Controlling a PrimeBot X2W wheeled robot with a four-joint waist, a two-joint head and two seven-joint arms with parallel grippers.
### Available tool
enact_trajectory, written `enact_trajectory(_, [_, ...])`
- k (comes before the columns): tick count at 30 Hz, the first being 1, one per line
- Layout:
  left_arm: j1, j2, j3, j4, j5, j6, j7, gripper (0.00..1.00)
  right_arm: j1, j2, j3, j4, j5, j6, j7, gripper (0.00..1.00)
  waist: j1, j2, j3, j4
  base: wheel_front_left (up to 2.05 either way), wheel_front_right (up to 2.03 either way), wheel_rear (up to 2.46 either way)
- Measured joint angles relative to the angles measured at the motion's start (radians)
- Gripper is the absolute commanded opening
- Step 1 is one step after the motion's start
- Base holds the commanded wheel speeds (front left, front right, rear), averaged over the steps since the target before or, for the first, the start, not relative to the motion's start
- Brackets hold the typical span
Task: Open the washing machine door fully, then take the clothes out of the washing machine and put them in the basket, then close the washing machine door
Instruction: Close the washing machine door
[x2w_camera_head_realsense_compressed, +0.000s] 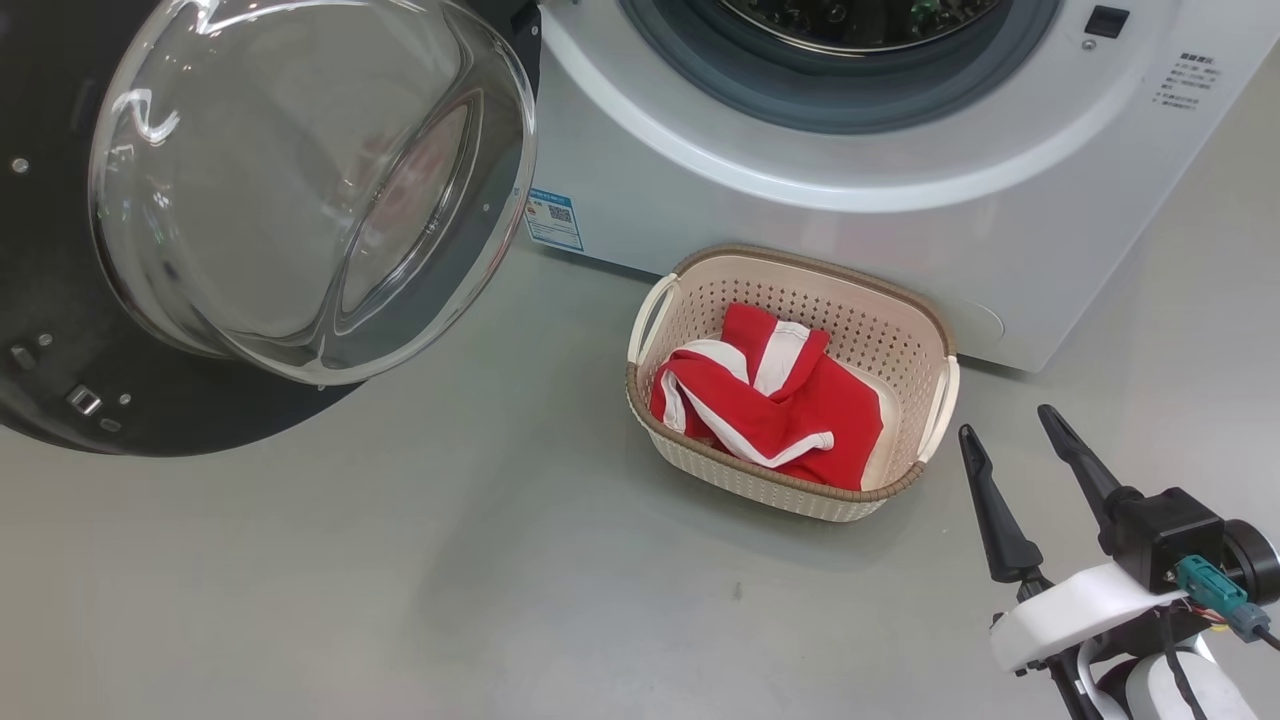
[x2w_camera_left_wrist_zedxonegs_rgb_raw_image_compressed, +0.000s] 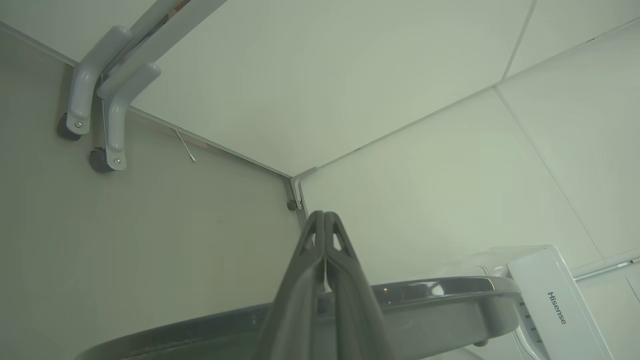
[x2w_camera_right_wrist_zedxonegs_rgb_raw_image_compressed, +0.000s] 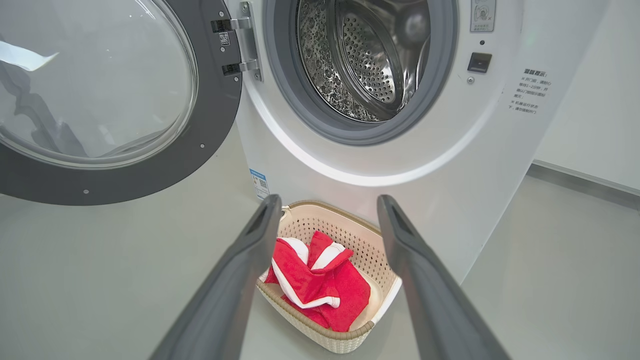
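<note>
The washing machine door (x2w_camera_head_realsense_compressed: 60, 390) stands swung open at the left, its glass bowl bulging toward me; it also shows as the washing machine door (x2w_camera_right_wrist_zedxonegs_rgb_raw_image_compressed: 212, 120). The white washing machine (x2w_camera_head_realsense_compressed: 800, 210) shows a bare steel drum (x2w_camera_right_wrist_zedxonegs_rgb_raw_image_compressed: 370, 65). The basket (x2w_camera_head_realsense_compressed: 800, 262) sits on the floor against the machine's front, holding the red and white clothes (x2w_camera_head_realsense_compressed: 800, 405). My right gripper (x2w_camera_head_realsense_compressed: 1005, 422) hovers open just right of the basket, empty. From the right wrist, the right gripper (x2w_camera_right_wrist_zedxonegs_rgb_raw_image_compressed: 328, 200) frames the basket (x2w_camera_right_wrist_zedxonegs_rgb_raw_image_compressed: 340, 342) and clothes (x2w_camera_right_wrist_zedxonegs_rgb_raw_image_compressed: 320, 285). My left gripper (x2w_camera_left_wrist_zedxonegs_rgb_raw_image_compressed: 324, 216) is shut on nothing, above the door's dark rim (x2w_camera_left_wrist_zedxonegs_rgb_raw_image_compressed: 440, 290).
A blue sticker (x2w_camera_head_realsense_compressed: 553, 218) marks the machine's lower left front. Grey floor spreads in front of the basket and under the door. White wall panels meet in a corner behind the door, and two grey caster legs (x2w_camera_left_wrist_zedxonegs_rgb_raw_image_compressed: 95, 100) stand near it.
</note>
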Motion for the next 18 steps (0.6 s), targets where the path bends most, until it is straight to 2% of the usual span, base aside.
enact_trajectory(18, [-0.043,0.035,-0.079,0.104,-0.021,0.0,0.194,0.0,-0.008,-0.011,-0.012,-0.008,0.002,0.0,0.013,1.0,0.0,0.0,0.022,-0.007,0.0,0.0,0.0])
